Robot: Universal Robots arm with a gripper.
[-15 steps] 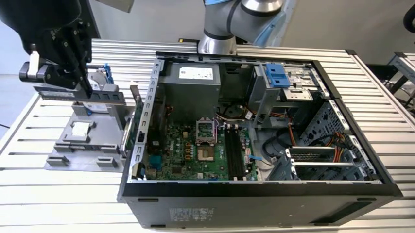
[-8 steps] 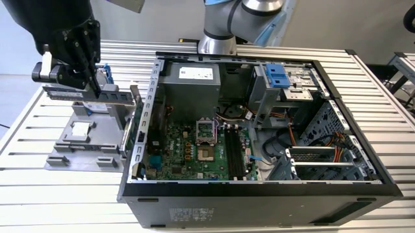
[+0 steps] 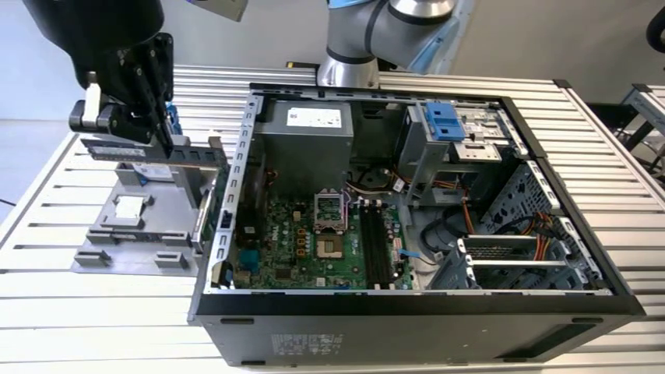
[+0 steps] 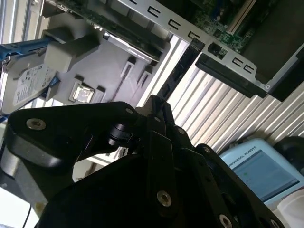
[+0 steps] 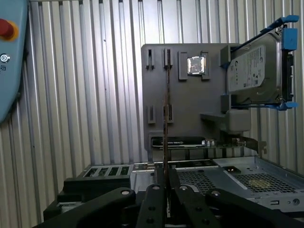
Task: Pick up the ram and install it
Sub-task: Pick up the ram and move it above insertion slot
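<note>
The ram [image 3: 192, 157] is a thin dark stick, held level in the air above the grey tray [image 3: 104, 257] at the exterior view's left. My gripper [image 3: 167, 139] is shut on it. In the first wrist view the ram [image 5: 166, 118] shows edge-on as a thin line rising from my gripper [image 5: 166, 179]. The second wrist view has the ram [image 4: 179, 71] sticking out past my gripper [image 4: 159, 102] toward the case edge. The black memory slots [image 3: 376, 249] lie on the green motherboard [image 3: 301, 249] inside the open computer case [image 3: 239, 156], to the exterior view's right of the gripper.
A small square processor chip [image 5: 196, 65] and a silver hard drive in a blue frame [image 5: 254, 69] sit on the grey tray [image 5: 185, 104]. The case's metal side wall [image 3: 226, 202] stands between tray and motherboard. A pendant with a red button [image 5: 5, 28] lies on the slatted table [image 5: 85, 95].
</note>
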